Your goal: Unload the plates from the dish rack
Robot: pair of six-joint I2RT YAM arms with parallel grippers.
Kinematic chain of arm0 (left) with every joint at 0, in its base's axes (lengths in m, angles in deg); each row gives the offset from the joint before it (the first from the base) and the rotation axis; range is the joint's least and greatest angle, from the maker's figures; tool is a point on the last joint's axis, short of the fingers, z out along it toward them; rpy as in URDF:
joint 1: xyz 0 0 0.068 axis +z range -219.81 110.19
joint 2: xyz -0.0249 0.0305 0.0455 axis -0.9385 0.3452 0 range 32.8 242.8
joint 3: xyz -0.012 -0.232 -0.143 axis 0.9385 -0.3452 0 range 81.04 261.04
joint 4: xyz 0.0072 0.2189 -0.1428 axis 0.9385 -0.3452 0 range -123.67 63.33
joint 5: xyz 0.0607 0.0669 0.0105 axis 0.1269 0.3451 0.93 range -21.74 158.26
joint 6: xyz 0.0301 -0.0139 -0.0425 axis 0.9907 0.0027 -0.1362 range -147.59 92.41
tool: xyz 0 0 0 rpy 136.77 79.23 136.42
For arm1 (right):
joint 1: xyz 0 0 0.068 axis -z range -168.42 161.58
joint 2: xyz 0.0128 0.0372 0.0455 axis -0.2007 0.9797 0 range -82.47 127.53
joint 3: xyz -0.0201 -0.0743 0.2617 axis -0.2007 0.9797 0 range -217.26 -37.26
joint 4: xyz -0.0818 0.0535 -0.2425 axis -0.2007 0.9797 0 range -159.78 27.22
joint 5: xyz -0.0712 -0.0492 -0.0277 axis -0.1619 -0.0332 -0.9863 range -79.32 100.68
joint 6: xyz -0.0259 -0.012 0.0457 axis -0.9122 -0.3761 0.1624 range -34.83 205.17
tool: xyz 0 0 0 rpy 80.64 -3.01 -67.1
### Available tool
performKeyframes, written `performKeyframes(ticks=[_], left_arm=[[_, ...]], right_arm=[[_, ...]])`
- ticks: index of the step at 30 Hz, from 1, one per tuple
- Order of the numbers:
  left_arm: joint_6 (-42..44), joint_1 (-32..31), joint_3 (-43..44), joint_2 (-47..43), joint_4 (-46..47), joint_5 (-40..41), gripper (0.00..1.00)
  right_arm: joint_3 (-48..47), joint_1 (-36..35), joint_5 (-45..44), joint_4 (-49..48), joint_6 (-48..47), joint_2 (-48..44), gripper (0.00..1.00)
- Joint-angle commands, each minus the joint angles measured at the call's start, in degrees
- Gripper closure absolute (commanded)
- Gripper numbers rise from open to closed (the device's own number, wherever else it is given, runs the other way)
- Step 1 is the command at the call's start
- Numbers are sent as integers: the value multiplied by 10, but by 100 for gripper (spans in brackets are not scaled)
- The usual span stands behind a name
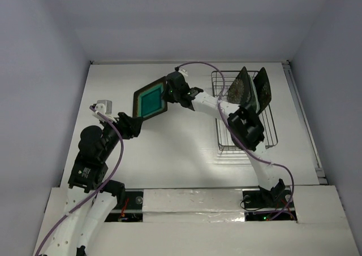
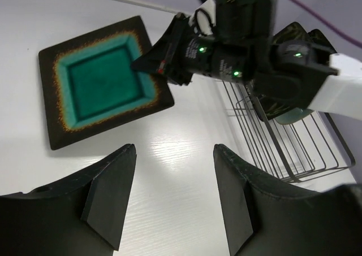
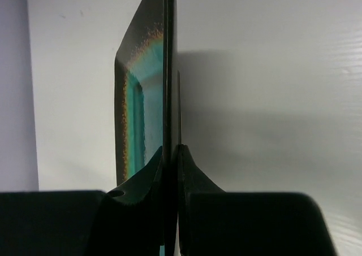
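Pinching the teal plate (image 1: 150,102) by its right edge, the right gripper (image 1: 168,92) has its jaws closed tight on the rim and holds it at about 11 o'clock on the table (image 1: 186,154). Whether the plate touches the tabletop is unclear. The rack (image 1: 269,123) sits at 3 o'clock, with two flowered plates (image 1: 240,86) standing on edge in its far end. The left gripper (image 2: 174,154), at 8 o'clock, is spread wide and holds nothing.
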Motion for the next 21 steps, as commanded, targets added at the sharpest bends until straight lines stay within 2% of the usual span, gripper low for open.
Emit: performKeyframes(ticks=[1, 5, 7, 8, 9, 10, 13, 16, 19, 20, 21], left_arm=[[-4, 2, 6, -3, 17, -1, 46], [-3, 2, 5, -2, 17, -5, 46], [-3, 2, 5, -2, 18, -6, 46], [-3, 2, 5, -2, 18, -5, 46], [-3, 2, 5, -2, 18, -5, 46], [-3, 2, 5, -2, 18, -5, 46], [-3, 2, 5, 0, 19, -7, 46], [-3, 2, 4, 1, 20, -8, 46], [-3, 2, 4, 0, 20, -9, 46], [-3, 2, 4, 1, 21, -9, 46], [-3, 2, 4, 1, 20, -9, 46]], right_arm=[[-76, -15, 36, -161, 86, -13, 100], [-75, -15, 52, -153, 106, 20, 100], [-72, -20, 60, -145, 110, 29, 93], [-62, -20, 63, -145, 111, 35, 81], [-58, -20, 71, -146, 112, 38, 72], [-55, -20, 78, -140, 113, 43, 59], [-69, -20, 114, -110, 101, 65, 46], [-43, -20, 116, -107, 89, 57, 24], [-42, -20, 106, -77, 62, 45, 11], [-42, -20, 103, -67, 54, 42, 1], [-42, -20, 98, -58, 45, 36, 0]])
